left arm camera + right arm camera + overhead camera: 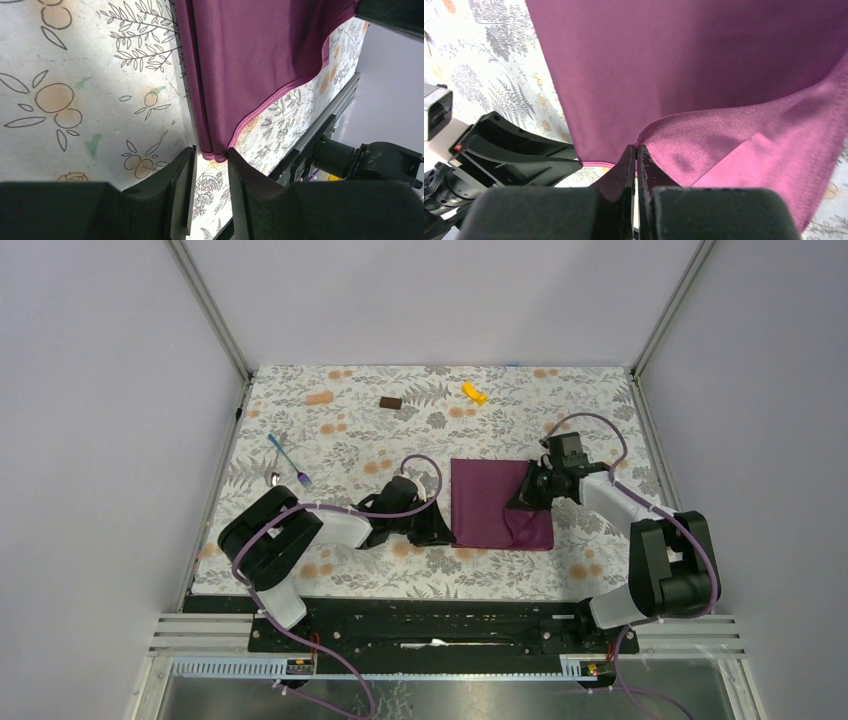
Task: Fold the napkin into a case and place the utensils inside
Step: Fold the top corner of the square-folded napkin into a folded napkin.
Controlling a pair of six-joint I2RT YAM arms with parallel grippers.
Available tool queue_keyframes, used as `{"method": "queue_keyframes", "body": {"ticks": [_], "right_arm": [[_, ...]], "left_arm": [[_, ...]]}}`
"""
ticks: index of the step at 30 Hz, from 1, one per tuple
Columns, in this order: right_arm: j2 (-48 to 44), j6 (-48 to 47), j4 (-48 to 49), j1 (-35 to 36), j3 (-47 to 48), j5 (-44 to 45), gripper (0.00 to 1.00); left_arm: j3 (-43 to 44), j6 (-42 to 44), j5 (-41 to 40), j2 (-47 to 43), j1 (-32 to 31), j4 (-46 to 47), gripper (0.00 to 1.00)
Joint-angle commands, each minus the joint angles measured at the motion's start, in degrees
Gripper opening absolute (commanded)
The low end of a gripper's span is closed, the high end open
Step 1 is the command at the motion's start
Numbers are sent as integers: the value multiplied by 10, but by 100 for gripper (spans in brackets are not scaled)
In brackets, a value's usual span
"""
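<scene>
the napkin [490,495] lies folded between the two arms, its left fold running near-to-far, and its near-left corner sits right at the tips of the left gripper [211,156], whose jaws stand narrowly apart around it, not visibly clamped. the right gripper [636,150] is pinched tight on the top layer's edge at the right. the utensils [288,464] lie well apart, out beyond the left arm.

Folded plum napkin [487,498] — utensils [289,461] well left
</scene>
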Motion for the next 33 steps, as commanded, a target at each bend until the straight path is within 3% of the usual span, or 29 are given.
{"method": "queue_keyframes", "body": {"ticks": [1, 11, 19, 33], "right_arm": [[21, 7, 22, 25, 41, -6, 0], [89, 38, 63, 69, 87, -38, 0], [196, 81, 105, 87, 198, -55, 0], [311, 103, 117, 108, 305, -53, 0]], "left_arm": [[-11, 9, -30, 14, 3, -14, 34], [-13, 17, -31, 37, 3, -18, 30], [-12, 27, -43, 46, 2, -45, 21], [-13, 39, -36, 65, 2, -51, 18]]}}
